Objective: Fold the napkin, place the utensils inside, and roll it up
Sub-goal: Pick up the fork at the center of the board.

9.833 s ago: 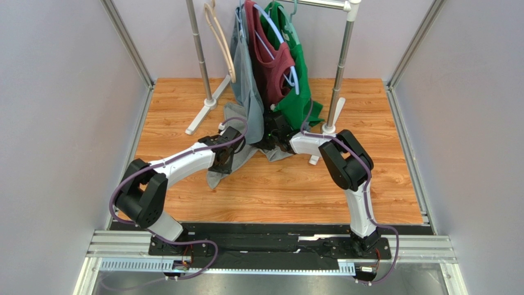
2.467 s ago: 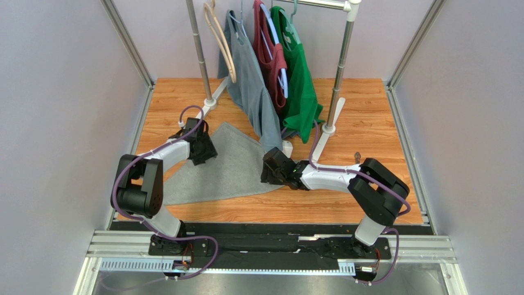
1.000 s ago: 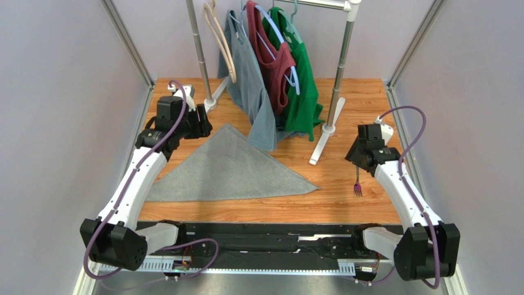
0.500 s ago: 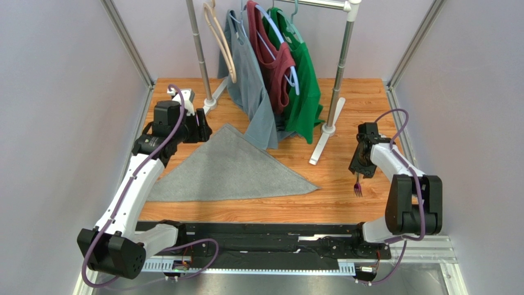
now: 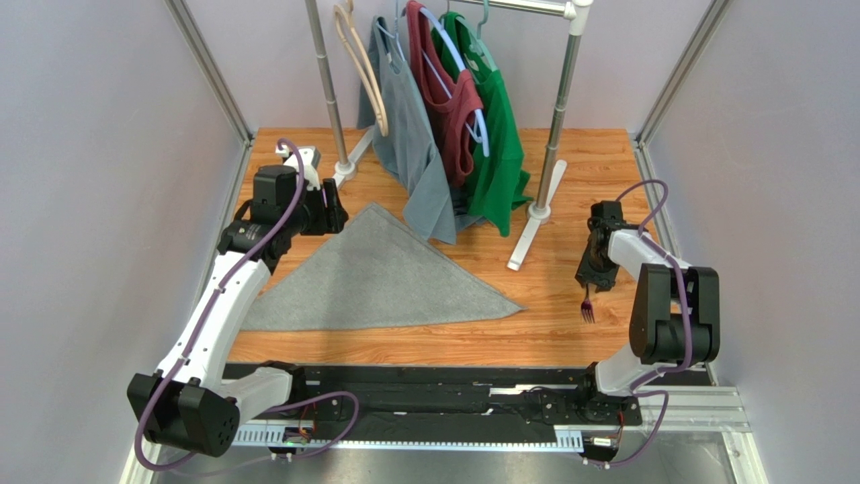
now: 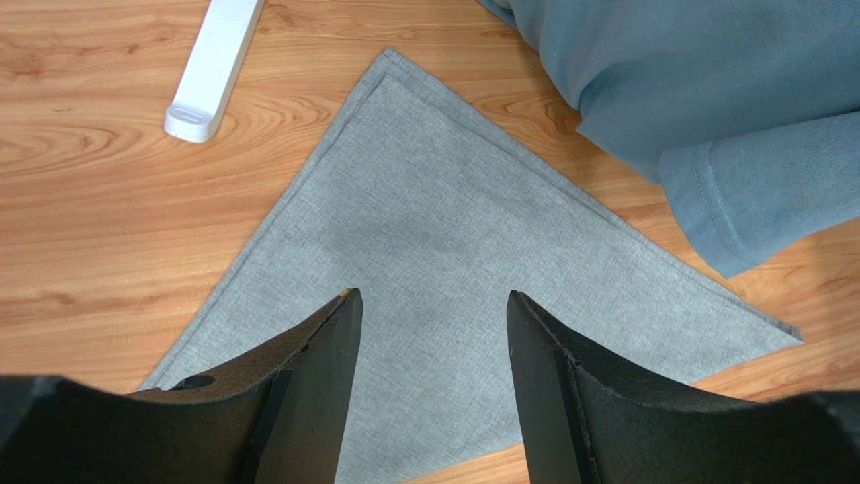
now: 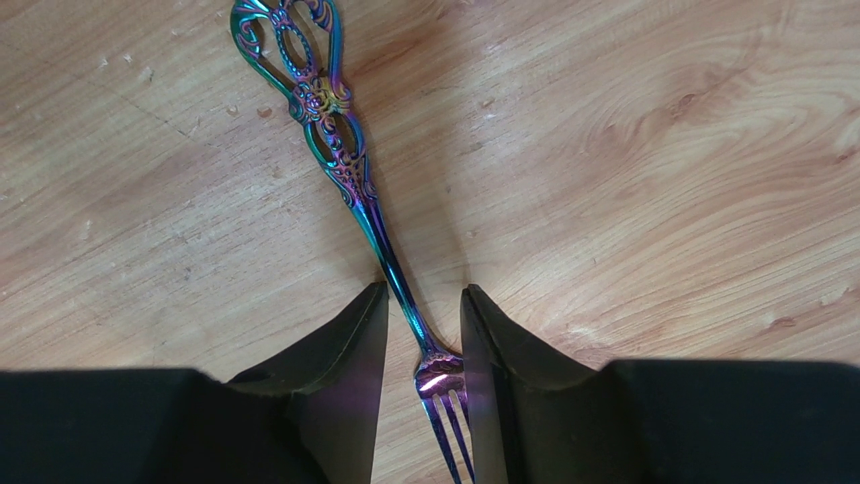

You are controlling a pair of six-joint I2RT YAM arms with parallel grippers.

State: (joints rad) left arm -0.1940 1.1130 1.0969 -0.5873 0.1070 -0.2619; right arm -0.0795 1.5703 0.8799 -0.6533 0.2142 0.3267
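The left tool [image 6: 432, 298] hangs released, its two black fingers [image 6: 313, 383] spread wide and holding nothing. Directly under and ahead of it lies the napkin [image 6: 454, 242], a heather-grey soft cloth folded into a flat triangle on the wood-grain surface [image 6: 91, 202]. One corner of the triangle points away from the tool, and the long edge runs back beneath the fingers. Ahead and to the right of the tool's tips, a blue-grey sweatshirt sleeve [image 6: 727, 192] droops onto the surface, its cuff just beside the napkin's far right edge. Ahead to the left sits the white plastic foot [image 6: 214, 66] of a clothes rack, apart from the cloth.

The right tool [image 7: 424, 290] is down at the surface, well apart from the napkin, with its fingers straddling the fork [image 7: 338, 141]. This is a slim metal fork with an iridescent purple-green ornate handle. Its narrow neck passes between the fingertips, the handle stretches out ahead of the tool and the tines [image 7: 449, 424] lie back between the fingers. The jaws stand only narrowly apart, with a sliver of wood showing on each side of the neck, so they are not clenched on it. The fork lies flat on the surface.
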